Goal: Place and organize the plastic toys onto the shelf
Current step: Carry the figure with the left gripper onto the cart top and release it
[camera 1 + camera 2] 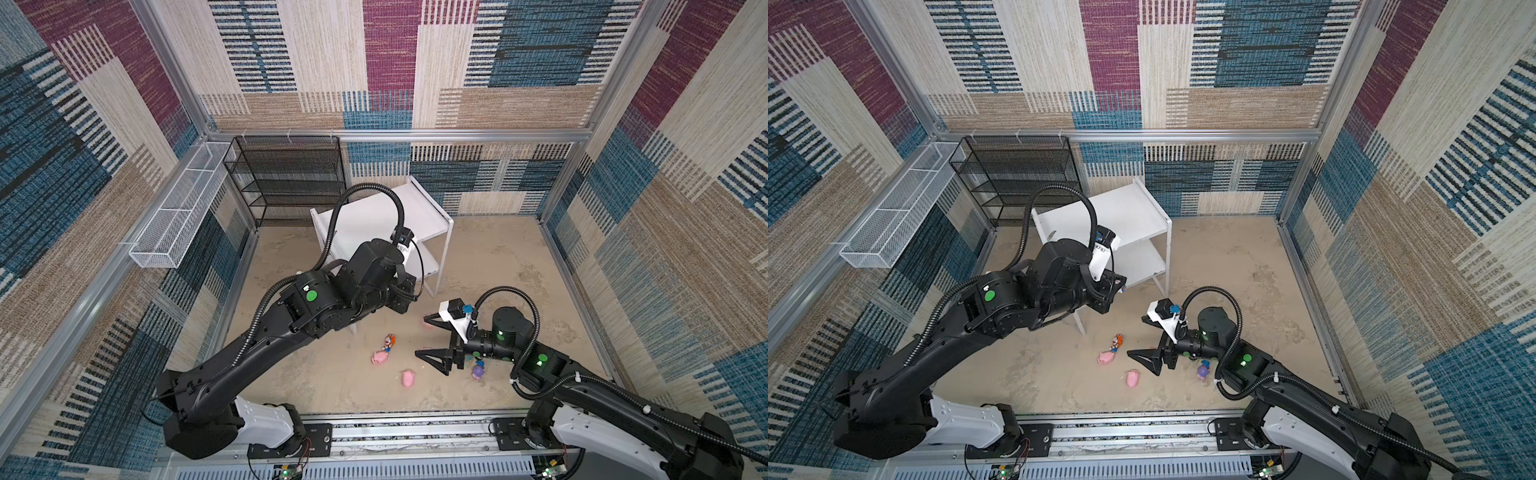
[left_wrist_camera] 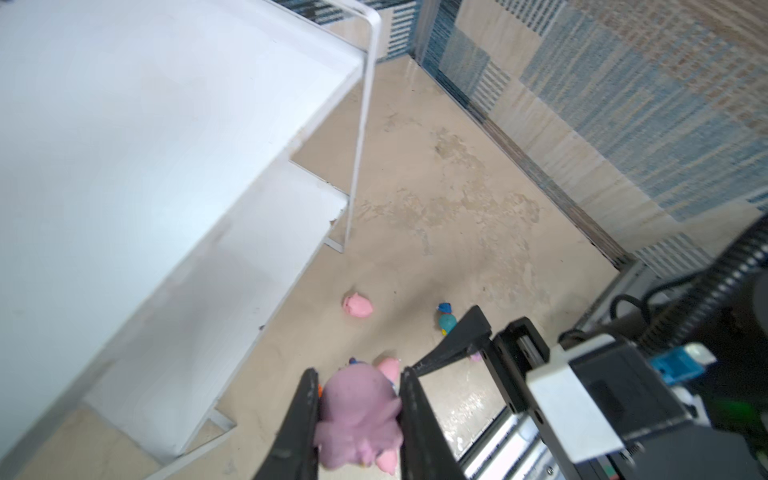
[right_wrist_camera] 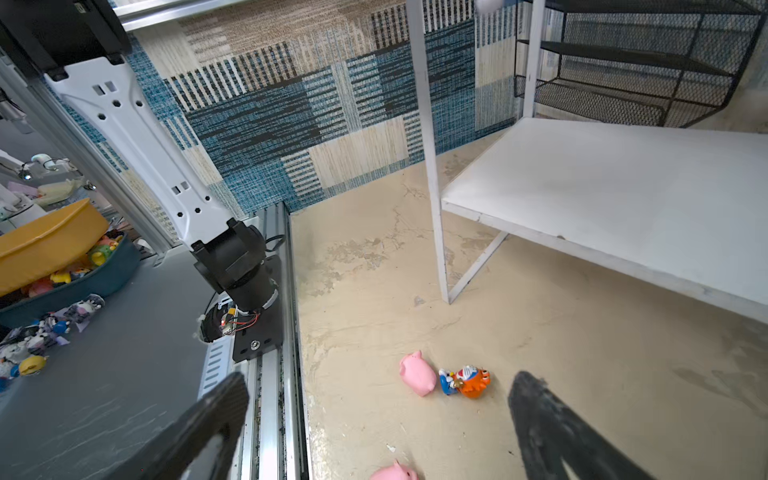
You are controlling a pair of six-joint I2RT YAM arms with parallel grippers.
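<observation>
Toward the back of the sandy floor (image 1: pixel 498 266) stands the white two-tier shelf (image 1: pixel 428 212). The left gripper (image 2: pixel 357 374) hangs just beside its near corner, its jaws pinching a pink toy (image 2: pixel 357 415) above the floor and clear of both boards. To the right, the right gripper (image 1: pixel 422 336) hangs low with its jaws spread wide; near it on the floor lie one pink pig (image 1: pixel 379 358) touching an orange-hooded figurine (image 1: pixel 389 341), a second pink pig (image 1: pixel 408 378) and a purple-hooded figurine (image 1: pixel 478 370).
</observation>
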